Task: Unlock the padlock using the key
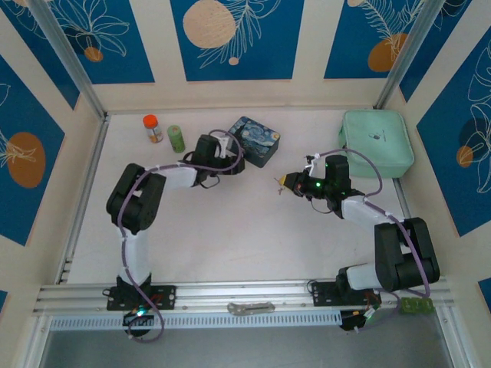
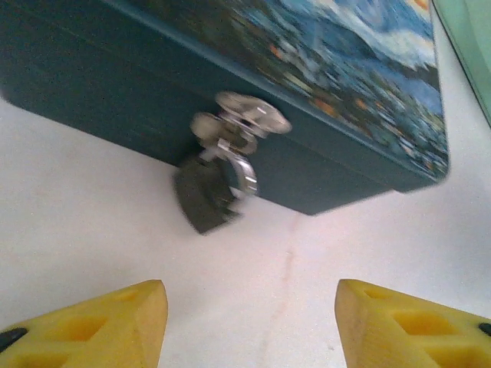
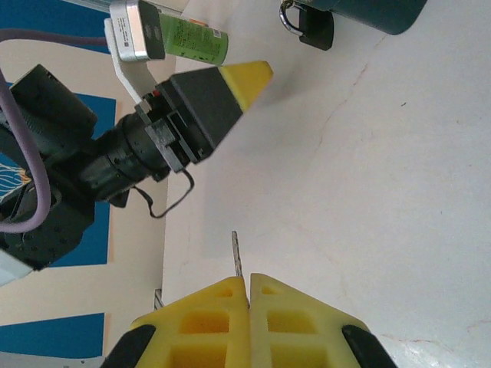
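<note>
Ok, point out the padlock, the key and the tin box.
padlock (image 2: 203, 198): left wrist view, on its dark grey body.
key (image 3: 236, 257): right wrist view, on its bare slim blade.
tin box (image 1: 255, 140): top external view, on its painted lid.

The top camera hangs high over the near side of the bench (image 1: 230, 230). It looks down and forward across the whole surface, with the tin (image 1: 255, 141) toward the far wall.

The left wrist camera sits low and very near, facing the tin's side wall past the left hand (image 2: 249, 295). The padlock (image 2: 205, 195) hangs mid-frame, slightly blurred.

The right wrist camera looks along the bench from farther off, over the right hand (image 3: 248, 280). Its view is rolled sideways and faces the left hand.

Both wrist views share the padlock and the tin's lower edge.
</note>
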Motion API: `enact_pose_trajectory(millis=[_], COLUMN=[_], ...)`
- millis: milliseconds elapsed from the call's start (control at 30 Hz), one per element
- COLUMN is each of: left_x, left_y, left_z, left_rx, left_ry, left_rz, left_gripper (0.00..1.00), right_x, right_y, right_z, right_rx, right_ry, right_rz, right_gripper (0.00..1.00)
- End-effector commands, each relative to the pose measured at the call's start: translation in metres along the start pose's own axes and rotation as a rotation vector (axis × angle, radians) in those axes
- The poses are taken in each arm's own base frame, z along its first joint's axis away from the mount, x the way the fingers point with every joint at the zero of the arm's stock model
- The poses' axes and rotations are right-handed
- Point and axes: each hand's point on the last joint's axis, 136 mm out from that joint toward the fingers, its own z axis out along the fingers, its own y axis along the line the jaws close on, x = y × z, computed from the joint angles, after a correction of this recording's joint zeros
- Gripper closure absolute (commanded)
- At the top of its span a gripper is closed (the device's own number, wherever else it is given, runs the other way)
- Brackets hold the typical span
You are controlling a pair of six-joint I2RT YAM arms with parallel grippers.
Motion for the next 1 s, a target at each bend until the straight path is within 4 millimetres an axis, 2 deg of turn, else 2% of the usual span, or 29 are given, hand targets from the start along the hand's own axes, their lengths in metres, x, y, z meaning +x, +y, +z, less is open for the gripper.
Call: enact_pose_trajectory(millis=[0, 167, 567, 867, 967], left_x=[-0.025, -0.028, -0.003, -0.008, -0.013], left_y=[0.008, 0.025, 0.012, -0.014, -0.013], left_z=[-0.004, 0.014, 0.032, 0.058, 0.064], left_rx=[0.004, -0.057, 0.022, 0.075, 0.045], left_ry=[-0.026, 0.011, 0.052, 0.046, 0.033], left_rz=[0.087, 0.102, 0.076, 0.081, 0.063], left_gripper=[0.45, 0.49, 0.53, 0.48, 0.47], right_x=[-0.004, -0.005, -0.005, -0.005, -0.004], right_y=[0.012, 0.014, 0.016, 0.016, 0.017], right_z=[0.002, 0.004, 0.012, 0.014, 0.014], right_rx=[-0.019, -0.013, -0.014, -0.014, -0.015], right_ry=[0.004, 0.005, 0.017, 0.019, 0.022], right_rz=[-0.022, -0.024, -0.024, -0.025, -0.027], right_gripper=[1.0, 1.0, 1.0, 1.0, 1.0])
